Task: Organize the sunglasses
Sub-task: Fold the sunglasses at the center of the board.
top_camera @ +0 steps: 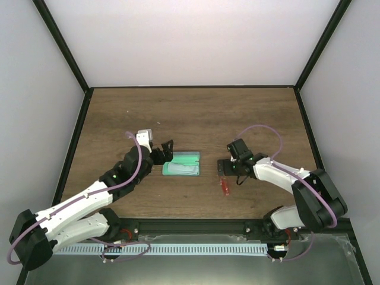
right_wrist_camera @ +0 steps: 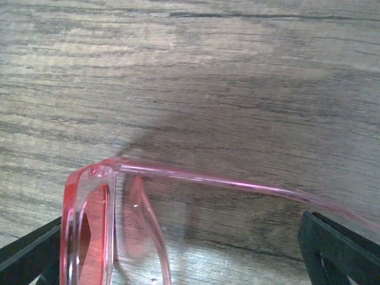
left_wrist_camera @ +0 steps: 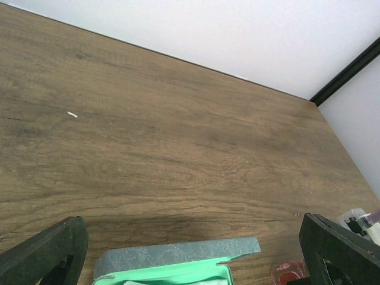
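Observation:
The sunglasses, with red lenses and pale pink clear arms, lie on the wooden table just in front of my right gripper. In the right wrist view the sunglasses lie between the wide-apart fingers of my right gripper, one arm reaching toward the right finger. The gripper is open. My left gripper is open and empty at the left end of the open case, which has a green inside. In the left wrist view my left gripper frames the case's grey lid, and a red corner of the sunglasses shows.
A pale cloth lies inside the case. Black frame posts and white walls bound the table on three sides. Bare wood stretches behind the case to the back wall.

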Available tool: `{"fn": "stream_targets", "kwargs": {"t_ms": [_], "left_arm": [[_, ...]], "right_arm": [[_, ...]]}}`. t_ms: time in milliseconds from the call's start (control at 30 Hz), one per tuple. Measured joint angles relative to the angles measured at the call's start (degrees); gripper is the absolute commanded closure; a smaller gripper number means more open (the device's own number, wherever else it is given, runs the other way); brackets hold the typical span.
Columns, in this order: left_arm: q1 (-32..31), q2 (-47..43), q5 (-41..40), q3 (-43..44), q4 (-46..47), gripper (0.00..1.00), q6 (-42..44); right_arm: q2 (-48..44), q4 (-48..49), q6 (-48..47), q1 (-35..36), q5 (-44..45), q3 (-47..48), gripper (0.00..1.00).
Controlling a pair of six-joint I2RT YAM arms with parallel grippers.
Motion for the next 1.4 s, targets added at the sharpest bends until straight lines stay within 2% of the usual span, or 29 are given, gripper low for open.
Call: {"fn": "stream_targets", "kwargs": {"t_ms": [200, 267, 400, 533, 900, 967, 1100, 1167, 1233, 1267, 1367, 1400], "left_arm": [[0.0, 0.26, 0.04, 0.0, 0.0, 0.0, 0.0], [0.0, 0.26, 0.02, 0.0, 0.02, 0.0, 0.0], [0.0, 0.26, 0.0, 0.0, 0.02, 0.0, 0.0], [0.0, 0.35, 0.0, 0.0, 0.02, 0.0, 0.0], [0.0, 0.59, -0.22, 0.0, 0.0, 0.0, 0.0], [0.0, 0.59, -0.26, 0.0, 0.0, 0.0, 0.0], [0.0, 0.52, -0.42, 0.0, -0.04, 0.0, 0.0], [0.0, 0.48, -0.44, 0.0, -0.04, 0.0, 0.02], [0.0, 0.48, -0.48, 0.0, -0.04, 0.0, 0.04], [0.0, 0.48, -0.61, 0.0, -0.04, 0.0, 0.04], [0.0, 0.48, -0.61, 0.0, -0.04, 0.01, 0.09], [0.0, 0.5, -0.5, -0.07, 0.04, 0.04, 0.09]], "right_arm": [[0.04, -0.46, 0.59, 1.86, 1.18, 0.0, 0.0], [0.17, -0.61, 0.9, 2.69, 1.46, 0.0, 0.09], [0.5, -1.09, 2.43, 4.92, 2.27, -0.02, 0.35], [0.59, -1.33, 4.22, 6.86, 2.82, -0.07, 0.47], [4.72, -0.66, 6.78, 8.09, 3.56, 2.64, 0.73], [6.54, -0.48, 7.04, 8.09, 3.78, 4.2, 0.74], [10.4, -0.7, 6.97, 8.09, 4.39, 8.31, 0.67], [12.02, -0.98, 6.88, 8.09, 4.81, 10.69, 0.56], [12.57, -1.03, 6.56, 8.09, 5.09, 12.41, 0.39], [12.39, -0.98, 6.75, 8.09, 5.25, 12.72, 0.34], [10.6, -1.42, 6.62, 8.13, 5.77, 12.61, 0.32], [9.53, -1.57, 6.62, 8.13, 6.1, 12.46, 0.32]]}}
